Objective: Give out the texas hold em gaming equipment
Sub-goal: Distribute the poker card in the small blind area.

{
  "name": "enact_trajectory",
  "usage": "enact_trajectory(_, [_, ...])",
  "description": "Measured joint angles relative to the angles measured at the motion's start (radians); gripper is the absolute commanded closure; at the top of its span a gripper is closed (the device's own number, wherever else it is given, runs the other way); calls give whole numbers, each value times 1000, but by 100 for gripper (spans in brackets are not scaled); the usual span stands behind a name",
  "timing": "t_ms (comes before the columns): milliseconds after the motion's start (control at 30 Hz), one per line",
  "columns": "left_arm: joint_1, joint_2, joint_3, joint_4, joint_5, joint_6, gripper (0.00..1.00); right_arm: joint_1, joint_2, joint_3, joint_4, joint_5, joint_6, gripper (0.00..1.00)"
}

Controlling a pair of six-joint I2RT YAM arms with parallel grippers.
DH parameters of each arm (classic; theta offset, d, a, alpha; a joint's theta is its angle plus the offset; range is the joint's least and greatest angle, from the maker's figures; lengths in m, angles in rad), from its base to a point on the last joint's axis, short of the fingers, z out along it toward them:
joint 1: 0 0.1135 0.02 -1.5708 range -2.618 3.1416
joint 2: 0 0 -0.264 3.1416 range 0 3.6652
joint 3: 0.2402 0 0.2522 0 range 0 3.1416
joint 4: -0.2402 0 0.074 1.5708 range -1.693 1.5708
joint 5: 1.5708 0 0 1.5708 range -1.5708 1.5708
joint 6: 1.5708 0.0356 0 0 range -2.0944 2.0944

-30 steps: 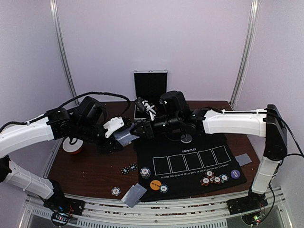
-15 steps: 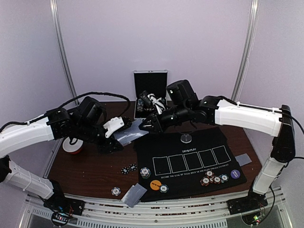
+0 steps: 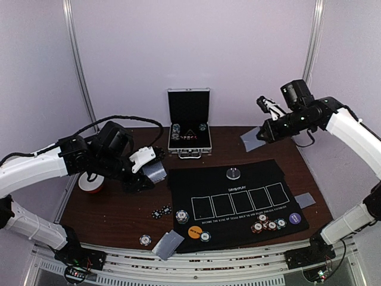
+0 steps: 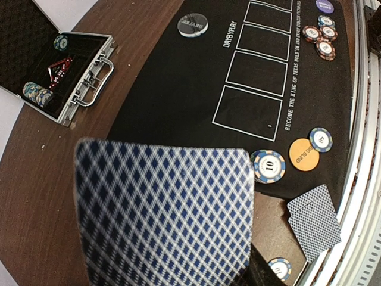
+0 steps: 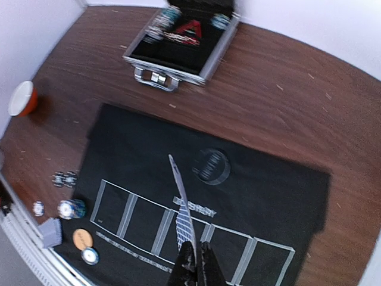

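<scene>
Two robot arms are dealing diamond-backed cards over a wooden table (image 3: 119, 211).
By the near edge a flat loose card (image 3: 168, 243) and a stripe-edged chip (image 3: 182, 215) are lying. At the left edge the left pincer (image 3: 149, 170) is clamping a held card (image 3: 157, 173). Above the far right corner the right pincer (image 3: 266, 127) is pinching a thin raised card (image 3: 252, 138), probably best lowered flat before releasing.

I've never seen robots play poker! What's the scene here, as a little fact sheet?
Left gripper: shut on checked card, maybe a stack
Right gripper: shut on second card, held in the air, far right
Mat: black, with chips, orange disc, purple disc, silver disc
Case: open, behind the mat
</scene>
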Motion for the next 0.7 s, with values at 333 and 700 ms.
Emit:
enact_trajectory(333, [0, 8, -2, 0, -4, 6, 57, -294, -122, -193, -225, 250, -133, 100])
enact_trajectory(700, [0, 8, -18, 0, -11, 10, 57, -412, -92, -451, -232, 428, -261, 100])
